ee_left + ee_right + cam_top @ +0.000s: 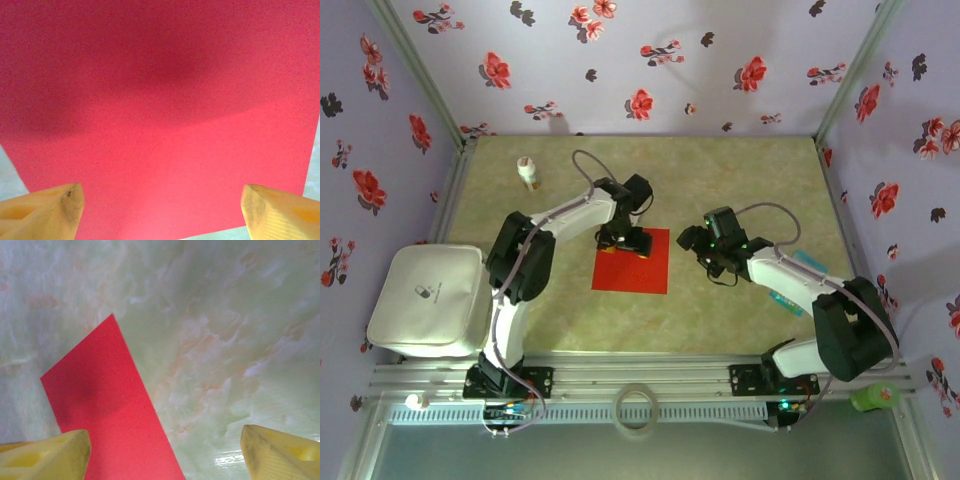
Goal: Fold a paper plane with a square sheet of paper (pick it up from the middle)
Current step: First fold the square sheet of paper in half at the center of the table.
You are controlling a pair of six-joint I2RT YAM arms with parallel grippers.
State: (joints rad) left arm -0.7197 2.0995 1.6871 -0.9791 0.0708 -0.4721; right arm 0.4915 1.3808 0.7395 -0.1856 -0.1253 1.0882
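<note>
The square sheet of paper (632,265) lies flat and unfolded on the marbled table, bright red. My left gripper (625,243) hangs low over the sheet's far edge. In the left wrist view the paper (160,110) spreads under the open left gripper (162,210), and nothing sits between the yellow fingertips (50,210). My right gripper (692,243) hovers just off the sheet's right edge. In the right wrist view the right gripper (165,452) is open, with the paper's corner (105,405) under its left finger and bare table under the rest.
A white box (428,298) sits at the left edge. A small white bottle (528,172) stands at the back left. A teal-and-white card (800,275) lies under the right arm. A tape ring (635,408) and a green object (875,397) rest by the front rail.
</note>
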